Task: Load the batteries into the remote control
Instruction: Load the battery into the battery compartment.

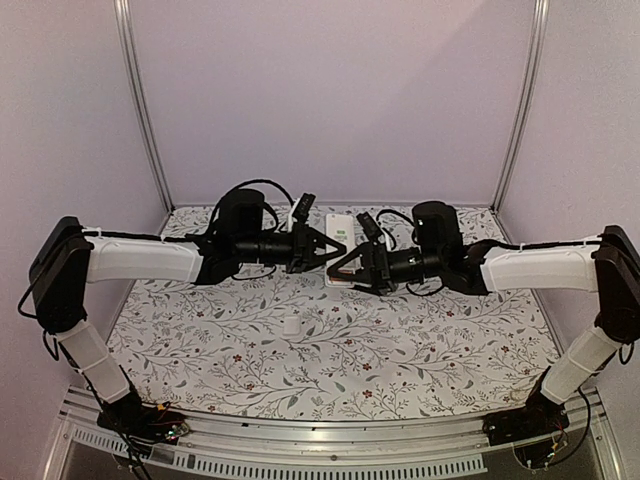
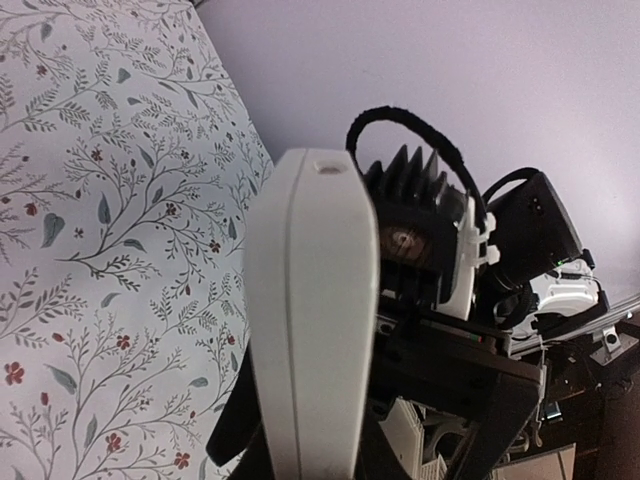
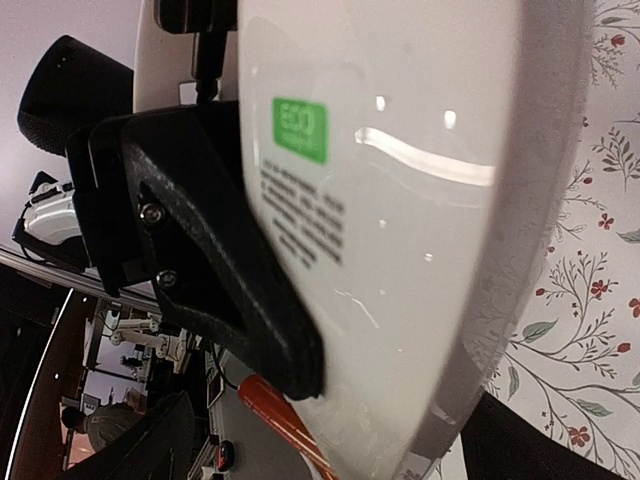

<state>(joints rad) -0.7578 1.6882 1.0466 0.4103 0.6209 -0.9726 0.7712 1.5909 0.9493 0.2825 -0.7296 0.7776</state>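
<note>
Remote control (image 3: 400,200) — orange battery (image 3: 282,422), right-wrist and top views

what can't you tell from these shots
- Second battery: only one thin orange cylinder battery shows, right wrist view, cut off by the bottom edge.
- Print on the slim white plastic remote control: blurred, same view.
</note>
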